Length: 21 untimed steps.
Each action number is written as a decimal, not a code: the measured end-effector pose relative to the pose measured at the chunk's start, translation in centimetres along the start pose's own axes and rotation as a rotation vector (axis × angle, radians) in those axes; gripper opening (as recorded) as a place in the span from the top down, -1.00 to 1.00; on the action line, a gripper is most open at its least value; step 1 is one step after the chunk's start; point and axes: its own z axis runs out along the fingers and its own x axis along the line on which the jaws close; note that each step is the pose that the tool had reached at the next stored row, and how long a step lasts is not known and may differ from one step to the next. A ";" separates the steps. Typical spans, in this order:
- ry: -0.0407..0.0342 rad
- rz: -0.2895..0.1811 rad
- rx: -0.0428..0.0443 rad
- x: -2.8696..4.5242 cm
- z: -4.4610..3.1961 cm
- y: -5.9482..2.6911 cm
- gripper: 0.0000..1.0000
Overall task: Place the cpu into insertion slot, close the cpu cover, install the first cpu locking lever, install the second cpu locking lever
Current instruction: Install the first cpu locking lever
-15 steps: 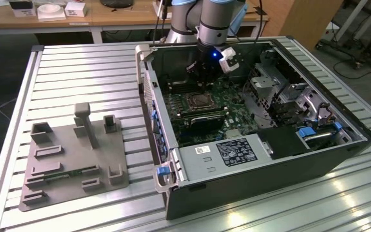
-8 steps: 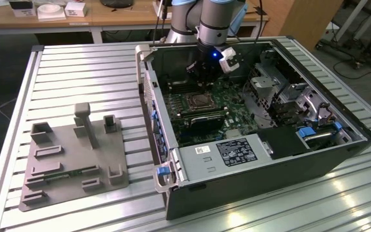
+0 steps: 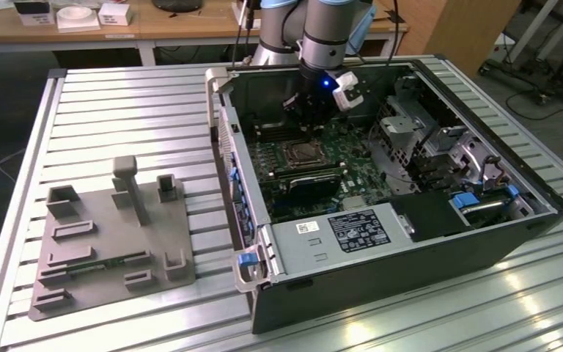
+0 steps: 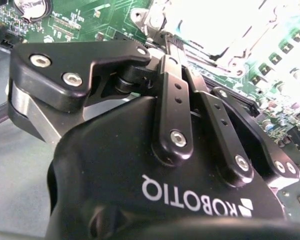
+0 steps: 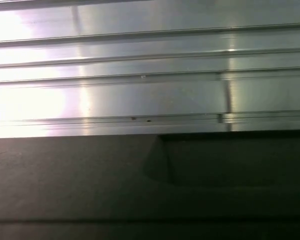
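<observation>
In the exterior view the open computer case point(image 3: 262, 293) lies on the table with its motherboard point(image 3: 350, 147) facing up. The insertion slot point(image 3: 301, 154) sits mid-board, and the silvery cpu cover point(image 3: 284, 156) seems to lie flat around it. I cannot make out the cpu or the locking levers; in the second wrist view glare washes out the socket area point(image 4: 215, 22). My gripper point(image 3: 306, 123) hangs just behind the slot, low over the board. In the second wrist view its fingers point(image 4: 176, 85) run together toward the socket's edge, and the gripper point(image 4: 170, 40) looks shut with nothing seen in it.
A silver-grey label-bearing box point(image 3: 360, 231) fills the case's near end, and a metal drive cage point(image 3: 428, 139) stands on the exterior view's right. A grey fixture plate point(image 3: 115, 235) with upright posts lies on the slatted aluminium table point(image 3: 115, 110). The first wrist view shows table slats point(image 5: 150, 75) and a dark wall point(image 5: 150, 190).
</observation>
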 end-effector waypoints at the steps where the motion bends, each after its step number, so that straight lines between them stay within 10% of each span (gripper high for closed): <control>1: -0.0001 0.000 0.0036 0.00 0.00 0.00 0.80; 15: -0.0009 0.000 0.0238 0.02 0.37 0.07 0.80; 16: -0.0012 -0.002 -0.0022 0.10 0.06 0.71 0.80; 21: 0.0011 -0.001 -0.0186 -0.03 0.40 -0.37 0.80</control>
